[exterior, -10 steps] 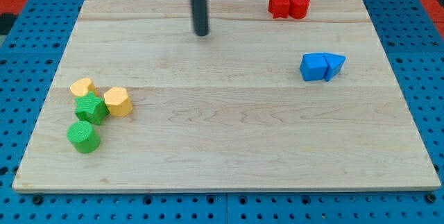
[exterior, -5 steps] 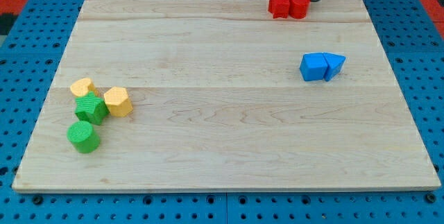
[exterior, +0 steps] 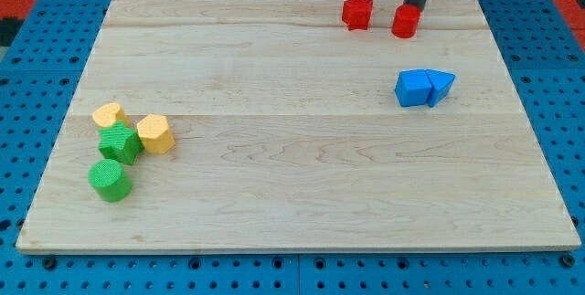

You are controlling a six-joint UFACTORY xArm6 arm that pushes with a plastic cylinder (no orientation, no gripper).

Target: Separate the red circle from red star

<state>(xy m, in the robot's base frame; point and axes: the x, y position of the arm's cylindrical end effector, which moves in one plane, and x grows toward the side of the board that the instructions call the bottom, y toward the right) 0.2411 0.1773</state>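
A: Circle [exterior: 405, 22] and star [exterior: 356, 13], both red, where?
B: Upper right of the worktop [exterior: 292, 176], apart, star left of circle.
A: My tip [exterior: 414, 6]?
B: Touching the circle's top edge. No hand here, only the rod.
A: Others?
B: Blue pair [exterior: 425, 88] below; yellow and green cluster [exterior: 126, 147] lower left.

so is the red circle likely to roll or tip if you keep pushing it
Probably neither. The red circle looks like a short, squat cylinder standing on its flat end, so it should slide. Its round side may slip off my tip, which sits at its upper edge. It seems small and light, like the red star.
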